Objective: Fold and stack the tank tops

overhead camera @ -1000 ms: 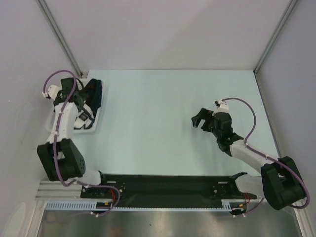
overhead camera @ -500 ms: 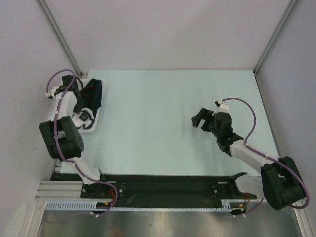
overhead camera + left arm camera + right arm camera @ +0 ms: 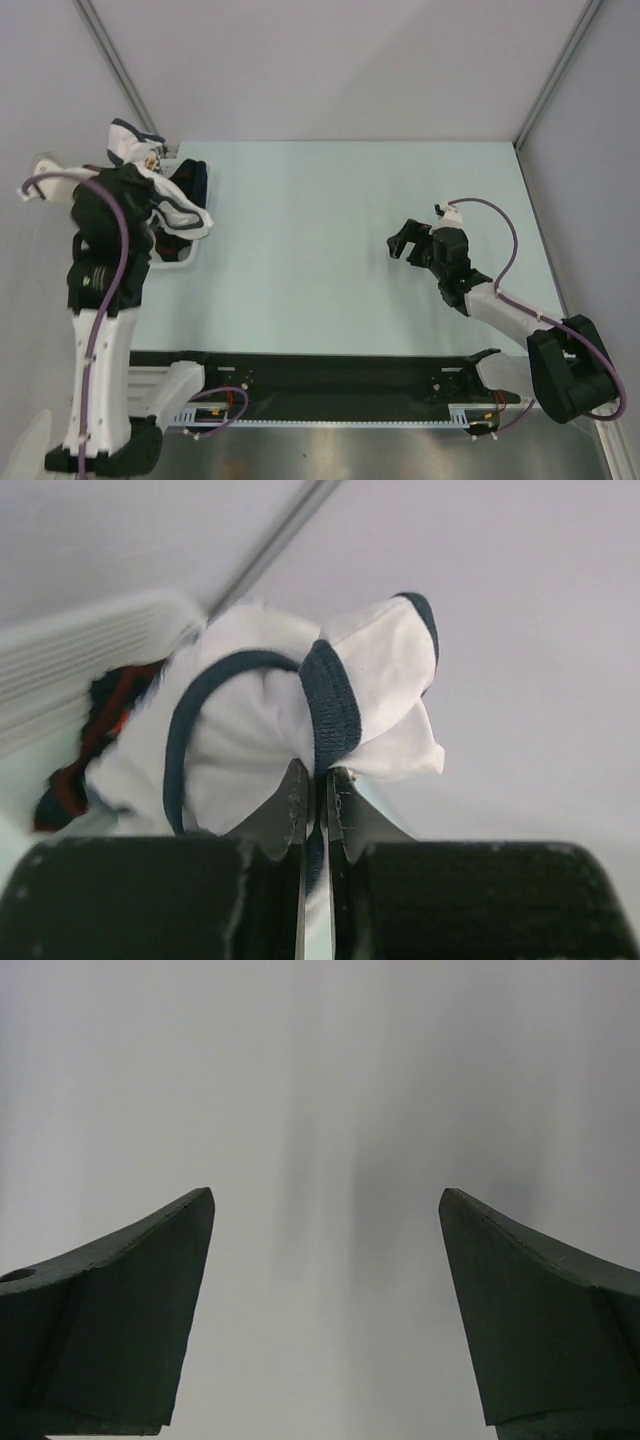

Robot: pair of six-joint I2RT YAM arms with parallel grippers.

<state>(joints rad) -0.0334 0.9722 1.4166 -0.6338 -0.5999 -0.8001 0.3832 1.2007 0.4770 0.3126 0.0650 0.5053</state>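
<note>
The left pincer [image 3: 316, 780] pinched the soft white, dark-trimmed tank top [image 3: 385, 670], bunched just beyond its tips; the right pincer [image 3: 325, 1250] stood spread.

Pale blue-green table [image 3: 330, 230] fills centre of overhead view. Plain grey-white back wall [image 3: 340, 60] across top. Slanted metal post upper left [image 3: 125, 75], matching post upper right [image 3: 560, 70]. Black plate [image 3: 340, 375] along table's lower edge. Slotted white cable duct [image 3: 330, 420] just below. Brushed metal surface [image 3: 350, 455] at bottom edge. Left wrist view: white ribbed bin wall [image 3: 70, 655], left of frame.
</note>
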